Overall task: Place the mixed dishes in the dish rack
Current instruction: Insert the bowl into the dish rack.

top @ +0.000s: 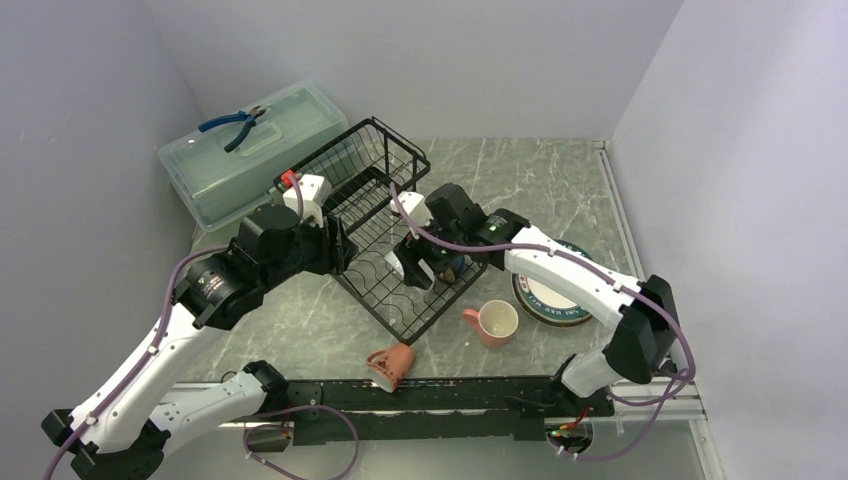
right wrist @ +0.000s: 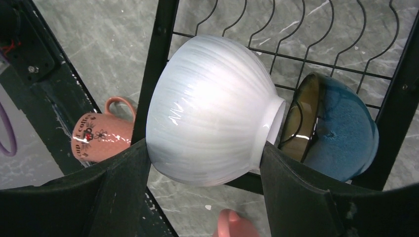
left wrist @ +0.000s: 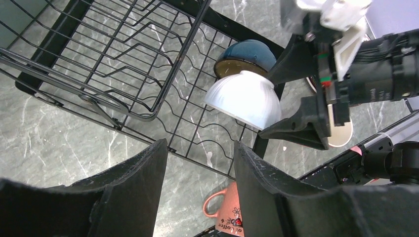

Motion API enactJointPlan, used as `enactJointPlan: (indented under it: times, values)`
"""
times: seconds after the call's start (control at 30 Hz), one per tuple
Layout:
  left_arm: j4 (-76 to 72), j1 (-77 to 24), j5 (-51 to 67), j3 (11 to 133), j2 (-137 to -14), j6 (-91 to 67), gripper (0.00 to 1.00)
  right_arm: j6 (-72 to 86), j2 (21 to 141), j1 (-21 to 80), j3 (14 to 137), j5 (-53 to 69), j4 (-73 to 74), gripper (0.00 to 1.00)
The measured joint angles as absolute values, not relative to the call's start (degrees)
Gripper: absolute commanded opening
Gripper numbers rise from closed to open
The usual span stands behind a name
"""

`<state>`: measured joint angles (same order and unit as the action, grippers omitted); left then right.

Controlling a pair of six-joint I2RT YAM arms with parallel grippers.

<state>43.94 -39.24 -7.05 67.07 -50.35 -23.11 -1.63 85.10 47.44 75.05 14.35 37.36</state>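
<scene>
The round white ceramic bowl point(right wrist: 212, 108) is glossy and finely ribbed; the dark blue bowl point(right wrist: 341, 138) gleams with glaze. The black wire dish rack point(right wrist: 159, 49) looks matt metal.

A grey marbled tabletop point(top: 560, 180) is enclosed by plain pale lavender surfaces: left wall point(top: 70, 200), far wall point(top: 430, 60) and right wall point(top: 740, 150). A translucent pale green lidded box point(top: 215, 180) is set at the far left, blue-handled pliers point(top: 238, 122) laid on its lid.
</scene>
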Motion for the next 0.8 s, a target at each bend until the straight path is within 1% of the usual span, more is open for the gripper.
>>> enactJointPlan:
  times: [0.37, 0.8]
  values:
    - [44.05, -39.24, -7.4, 67.07, -50.33, -23.11, 0.57, -4.16, 88.64, 48.71, 70.89, 12.53, 34.09, 0.0]
    - [44.12, -39.24, -7.49, 66.83, -50.06, -22.98, 0.57, -4.78, 90.96, 48.71, 70.11, 11.62, 31.75, 0.0]
